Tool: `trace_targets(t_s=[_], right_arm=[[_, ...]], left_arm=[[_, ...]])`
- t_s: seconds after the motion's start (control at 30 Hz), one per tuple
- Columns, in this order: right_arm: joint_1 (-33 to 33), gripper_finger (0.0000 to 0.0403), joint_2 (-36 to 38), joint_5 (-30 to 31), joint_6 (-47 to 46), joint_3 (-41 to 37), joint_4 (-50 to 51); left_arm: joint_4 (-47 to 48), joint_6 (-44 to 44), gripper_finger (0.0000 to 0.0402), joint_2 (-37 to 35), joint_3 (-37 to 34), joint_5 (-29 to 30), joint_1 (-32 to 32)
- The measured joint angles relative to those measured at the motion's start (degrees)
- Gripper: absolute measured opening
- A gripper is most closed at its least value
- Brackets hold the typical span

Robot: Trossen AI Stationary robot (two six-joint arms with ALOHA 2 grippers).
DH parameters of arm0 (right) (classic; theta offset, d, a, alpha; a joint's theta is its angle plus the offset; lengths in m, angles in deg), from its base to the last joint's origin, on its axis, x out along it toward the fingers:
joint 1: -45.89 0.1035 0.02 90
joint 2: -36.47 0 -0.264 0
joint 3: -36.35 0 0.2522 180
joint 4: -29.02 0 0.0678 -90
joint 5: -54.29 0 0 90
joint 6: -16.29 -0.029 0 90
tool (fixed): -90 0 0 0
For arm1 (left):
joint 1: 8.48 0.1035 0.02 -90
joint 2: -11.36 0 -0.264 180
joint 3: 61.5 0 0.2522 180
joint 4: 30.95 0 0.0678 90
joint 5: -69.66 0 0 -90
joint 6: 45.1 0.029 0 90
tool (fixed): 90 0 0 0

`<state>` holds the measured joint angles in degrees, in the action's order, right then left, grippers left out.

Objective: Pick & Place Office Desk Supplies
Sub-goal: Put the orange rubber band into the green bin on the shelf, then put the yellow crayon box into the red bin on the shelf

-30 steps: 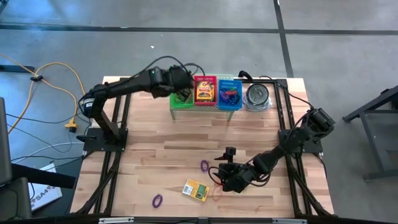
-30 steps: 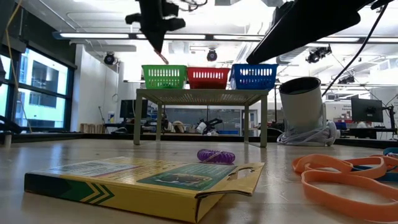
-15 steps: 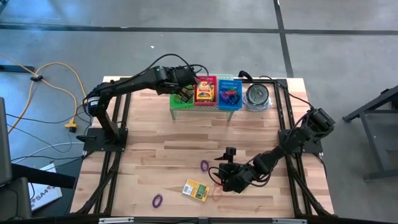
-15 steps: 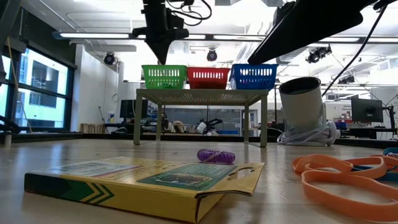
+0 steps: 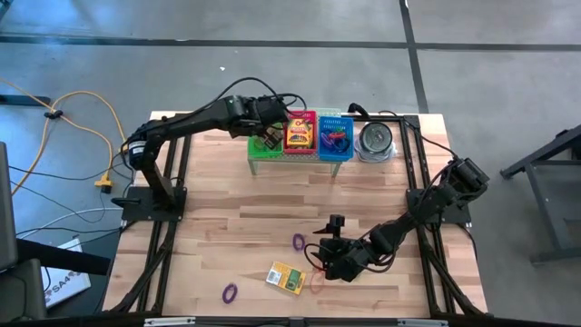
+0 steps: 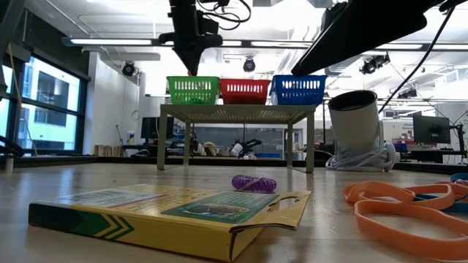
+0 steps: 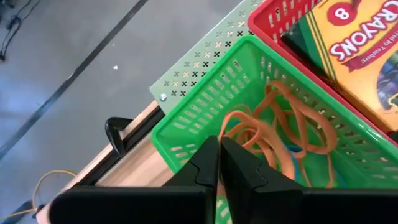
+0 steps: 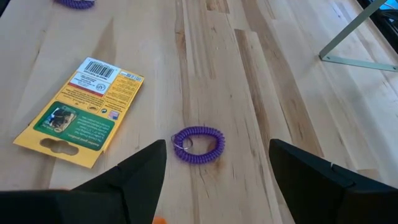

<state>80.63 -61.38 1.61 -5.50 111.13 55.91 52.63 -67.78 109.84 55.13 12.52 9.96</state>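
Note:
My left gripper point(image 7: 219, 142) is shut and points down into the green basket point(image 7: 249, 81), where orange rubber bands point(image 7: 292, 130) lie; in the low view its tip point(image 6: 191, 70) hangs just above the rim. A crayon box point(image 7: 360, 43) lies in the red basket point(image 5: 300, 134). My right gripper point(image 8: 217, 186) stands open low over the table, its fingers on either side of a purple coil band point(image 8: 198, 144) without touching it. Another crayon box point(image 8: 81, 112) lies flat on the wood beside it. My left gripper's shut fingertips stand right at the near end of an orange band point(image 7: 231, 121) that lies in the green basket. The fingers come from above, slanting down. Whether they pinch that band I cannot tell.
The green, red and blue baskets point(image 5: 335, 138) stand in a row on a small raised green shelf point(image 6: 241, 111) at the table's far side, a silvery tin point(image 5: 375, 141) to their right. On the wood lie an orange band point(image 5: 316, 282) and a purple band point(image 5: 230, 292).
My left gripper has gone a little toward the table's right edge and down over the green basket, rolling slightly. A small reddish strip that hung below its tip a second ago shows no more in the low view.

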Motion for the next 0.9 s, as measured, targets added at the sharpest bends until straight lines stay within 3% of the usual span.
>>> trace_targets(t_s=[0.47, 0.9], right_arm=[[0.0, 0.0274, 0.0, 0.0, 0.0, 0.0, 0.0], [0.0, 0.0274, 0.0, 0.1, 0.0, 0.0, 0.2]], left_arm=[[0.0, 2.3, 0.0162, 0.0, 0.0, 0.6, -0.5], [1.6, 8.1, 0.0178, -2.0, 0.1, -5.5, -4.6]])
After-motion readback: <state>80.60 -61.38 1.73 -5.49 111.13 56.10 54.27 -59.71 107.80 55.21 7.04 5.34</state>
